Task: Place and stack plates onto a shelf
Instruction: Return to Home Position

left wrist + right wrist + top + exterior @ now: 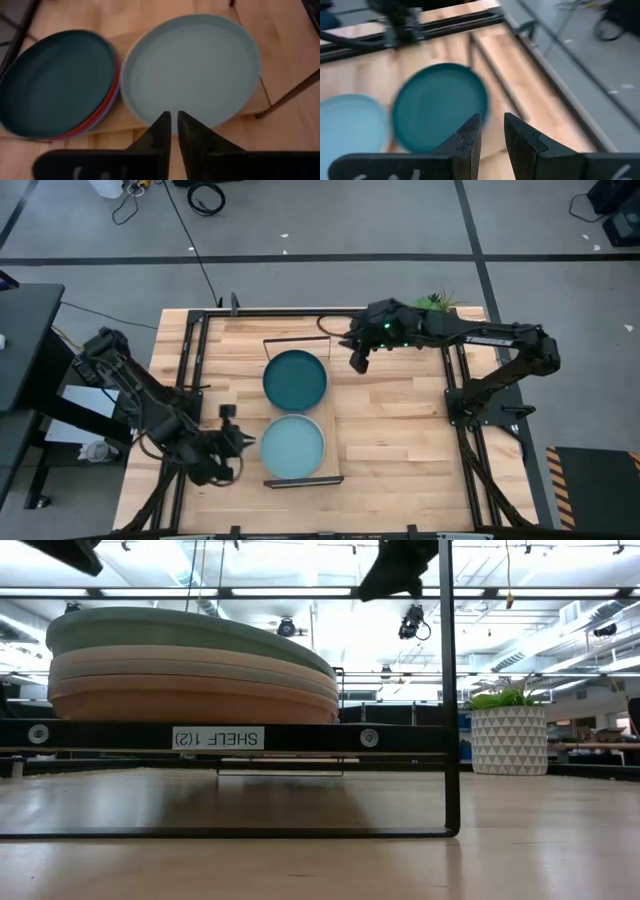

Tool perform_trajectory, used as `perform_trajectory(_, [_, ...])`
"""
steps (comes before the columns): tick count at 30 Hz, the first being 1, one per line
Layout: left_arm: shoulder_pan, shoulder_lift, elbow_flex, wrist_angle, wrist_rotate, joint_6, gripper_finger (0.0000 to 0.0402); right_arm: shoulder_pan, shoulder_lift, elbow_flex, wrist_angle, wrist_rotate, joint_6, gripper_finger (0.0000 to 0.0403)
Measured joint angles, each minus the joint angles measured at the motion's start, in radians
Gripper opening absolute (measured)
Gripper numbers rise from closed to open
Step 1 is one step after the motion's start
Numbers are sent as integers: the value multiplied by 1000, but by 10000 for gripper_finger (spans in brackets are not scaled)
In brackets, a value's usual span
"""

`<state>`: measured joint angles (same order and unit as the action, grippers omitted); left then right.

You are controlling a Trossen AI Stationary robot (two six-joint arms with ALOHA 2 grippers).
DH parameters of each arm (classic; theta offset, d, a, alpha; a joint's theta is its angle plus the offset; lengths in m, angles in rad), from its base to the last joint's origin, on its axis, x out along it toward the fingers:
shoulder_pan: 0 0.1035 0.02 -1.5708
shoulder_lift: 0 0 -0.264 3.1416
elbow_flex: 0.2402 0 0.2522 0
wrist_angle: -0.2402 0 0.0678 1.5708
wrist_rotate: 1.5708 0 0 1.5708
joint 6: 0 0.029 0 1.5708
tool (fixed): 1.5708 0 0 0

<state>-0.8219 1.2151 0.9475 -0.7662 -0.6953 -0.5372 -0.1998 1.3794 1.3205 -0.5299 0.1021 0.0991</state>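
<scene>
Two plate stacks side by side on the shelf [333,442]: dark teal plate [295,378] topping one, light blue plate [292,446] topping the other. Left end effector [238,442] just beside the light blue plate, nearly together, empty. Right end effector [358,361] above the counter [400,430] near the teal stack, slightly apart, empty.

Matte plates [294,381], pale wooden shelf [330,442]

Bright overhead room lights glare in the low view. The right wrist view looks smeared, perhaps motion blur.
</scene>
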Motion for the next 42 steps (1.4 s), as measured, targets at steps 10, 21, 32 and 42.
perform_trajectory(10, [-14, -217, -149, 8, -77, -237, 7, -142, -136, 0, 5, 38, -15, 91])
perform_trajectory(21, [-26, -268, -230, 92, -268, -420, 8, -169, -238, 0, 81, 29, 6, 91])
perform_trajectory(32, [-13, -563, -229, -165, -518, -585, 3, -342, -366, 0, 245, -340, -16, 67])
perform_trajectory(42, [139, -761, -310, -250, -577, -759, 1, -441, -411, -196, 374, -465, 113, 25])
